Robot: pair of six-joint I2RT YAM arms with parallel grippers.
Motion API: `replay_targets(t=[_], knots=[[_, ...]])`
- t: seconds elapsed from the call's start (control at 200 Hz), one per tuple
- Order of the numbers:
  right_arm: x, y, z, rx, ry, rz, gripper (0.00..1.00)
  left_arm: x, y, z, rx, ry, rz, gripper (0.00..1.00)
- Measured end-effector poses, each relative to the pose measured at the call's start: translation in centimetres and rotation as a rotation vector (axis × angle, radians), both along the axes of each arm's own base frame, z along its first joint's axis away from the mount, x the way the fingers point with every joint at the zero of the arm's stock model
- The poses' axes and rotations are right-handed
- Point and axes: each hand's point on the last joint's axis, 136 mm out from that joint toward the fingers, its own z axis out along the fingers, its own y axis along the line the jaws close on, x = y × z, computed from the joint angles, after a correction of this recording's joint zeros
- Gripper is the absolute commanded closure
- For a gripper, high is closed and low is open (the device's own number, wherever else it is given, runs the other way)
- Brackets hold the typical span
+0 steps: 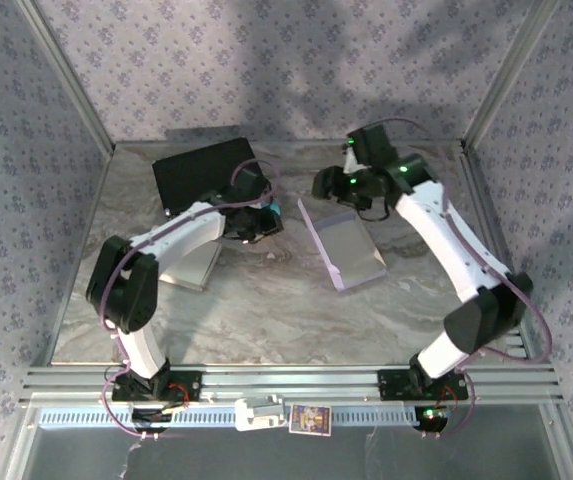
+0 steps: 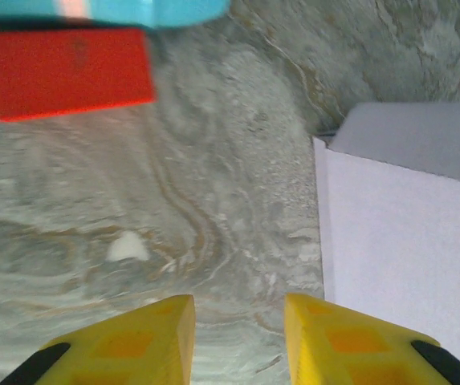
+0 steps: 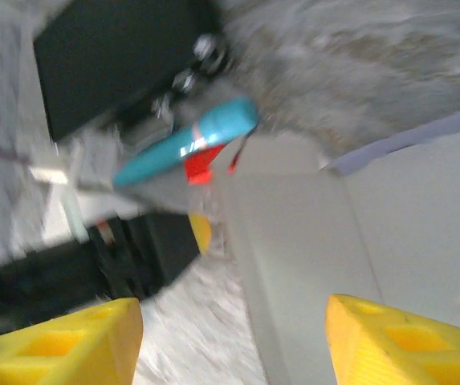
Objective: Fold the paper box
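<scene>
Top view: two arms on one table [image 1: 266, 320]. One paper box [image 1: 344, 245] lies flat mid-table, with the left gripper [image 1: 263, 218] and right gripper [image 1: 324, 186] near its far end. One black slab [image 1: 204, 168] sits back left.

Left wrist: two yellow fingers [image 2: 145, 341] parted, holding nothing. Box at right, one red block [image 2: 65, 70].

Right wrist, blurred: claw spread wide, apparently empty, box below.

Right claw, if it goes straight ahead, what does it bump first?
Probably the paper box: its pale panel lies just ahead of the open right claw, a little to one side. The picture is blurry, so depth is unsure.
</scene>
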Motion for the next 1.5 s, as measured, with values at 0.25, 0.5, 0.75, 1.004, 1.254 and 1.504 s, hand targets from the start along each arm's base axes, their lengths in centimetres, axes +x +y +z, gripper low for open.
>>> replay_targets(t=[0.25,0.5,0.75,1.004,1.254,1.504], knots=[[-2.6,2.7,-7.4,-0.24,0.162,0.236,0.52,-1.0,4.6,4.3,-0.025,-0.08,0.087,0.65],[-2.7,2.5,-8.6,-0.276,0.211,0.211,0.85,-2.9,6.0,4.7,-0.016,-0.075,0.094,0.65],[-1.0,1.9,-7.9,-0.206,0.249,-0.084,1.0,-3.7,7.1,4.9,0.013,-0.068,0.1,0.65],[0.6,-0.5,-5.4,0.006,0.258,-0.653,1.0,-5.0,8.9,6.4,0.031,-0.085,0.096,0.65],[1.6,-1.0,-4.0,0.227,0.344,-1.105,1.0,-7.0,9.8,7.6,0.041,-0.094,0.041,0.64],[2.2,0.9,-7.9,0.263,0.427,-1.279,0.93,-7.3,10.5,6.3,0.074,-0.065,-0.038,0.62]])
